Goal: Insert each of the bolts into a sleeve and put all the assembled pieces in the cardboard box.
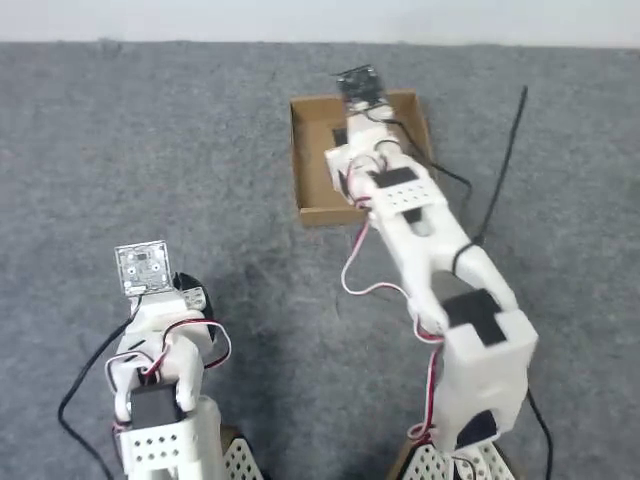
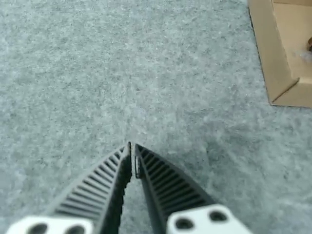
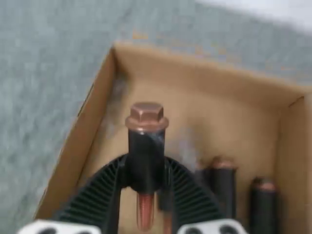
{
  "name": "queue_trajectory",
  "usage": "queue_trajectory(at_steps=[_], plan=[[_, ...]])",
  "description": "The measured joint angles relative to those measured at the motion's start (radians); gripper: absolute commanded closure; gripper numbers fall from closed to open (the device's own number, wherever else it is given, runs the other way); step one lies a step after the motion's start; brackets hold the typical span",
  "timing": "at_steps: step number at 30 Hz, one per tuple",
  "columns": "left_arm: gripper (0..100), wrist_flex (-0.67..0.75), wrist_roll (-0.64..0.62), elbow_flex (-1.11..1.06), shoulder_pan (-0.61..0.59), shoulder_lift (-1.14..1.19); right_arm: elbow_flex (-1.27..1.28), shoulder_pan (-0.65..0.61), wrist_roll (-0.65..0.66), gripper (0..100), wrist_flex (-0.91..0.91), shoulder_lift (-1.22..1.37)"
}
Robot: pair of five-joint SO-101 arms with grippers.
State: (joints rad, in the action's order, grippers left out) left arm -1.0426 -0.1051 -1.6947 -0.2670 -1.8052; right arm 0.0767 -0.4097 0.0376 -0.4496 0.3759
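Observation:
My right gripper (image 3: 145,178) is shut on an assembled piece (image 3: 145,146), a black sleeve with a copper bolt through it, hex head up and threaded tip showing below. It hangs over the inside of the cardboard box (image 3: 100,97). At least three more assembled pieces (image 3: 223,183) (image 3: 263,202) lie on the box floor. In the high view the right arm (image 1: 415,225) stretches over the box (image 1: 305,150) at the back of the table. My left gripper (image 2: 131,151) is shut and holds nothing, low over bare grey carpet. The left arm (image 1: 160,330) sits at the front left.
Grey carpet (image 1: 150,150) covers the table. A corner of the cardboard box (image 2: 278,58) shows in the left wrist view, well beyond my left gripper. A black cable (image 1: 505,150) runs to the right of the box.

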Motion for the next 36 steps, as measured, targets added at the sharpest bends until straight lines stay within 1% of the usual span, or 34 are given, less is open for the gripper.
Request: queue_trajectory(at_steps=[9, 14, 20, 26, 28, 31, 32, 36], plan=[[99, 0.0, 0.002, 0.0, 0.0, 0.0, -0.333, -0.028, 0.0, 98.8, -0.356, 0.204], [99, 0.0, 0.002, 0.0, 0.0, 0.0, -0.493, -0.026, 0.0, 98.8, -0.496, 0.311], [99, 0.0, 0.006, 0.0, 0.0, 0.0, -0.608, -0.025, -0.002, 98.7, -0.562, 0.374], [99, 0.0, 0.006, 0.0, 0.0, 0.0, -0.621, -0.025, -0.048, 98.6, -0.563, 0.379], [99, 0.0, 0.006, 0.0, 0.0, 0.0, -0.621, -0.025, -0.049, 95.3, -0.572, 0.379], [99, 0.0, 0.006, 0.0, 0.0, 0.0, -0.621, -0.025, -0.051, 86.9, -0.617, 0.379], [99, 0.0, 0.006, 0.0, 0.0, 0.0, -0.621, -0.025, -0.052, 86.3, -0.638, 0.379], [99, 0.0, 0.008, 0.0, 0.0, 0.0, -0.644, -0.026, -0.054, 92.3, -0.684, 0.376]])
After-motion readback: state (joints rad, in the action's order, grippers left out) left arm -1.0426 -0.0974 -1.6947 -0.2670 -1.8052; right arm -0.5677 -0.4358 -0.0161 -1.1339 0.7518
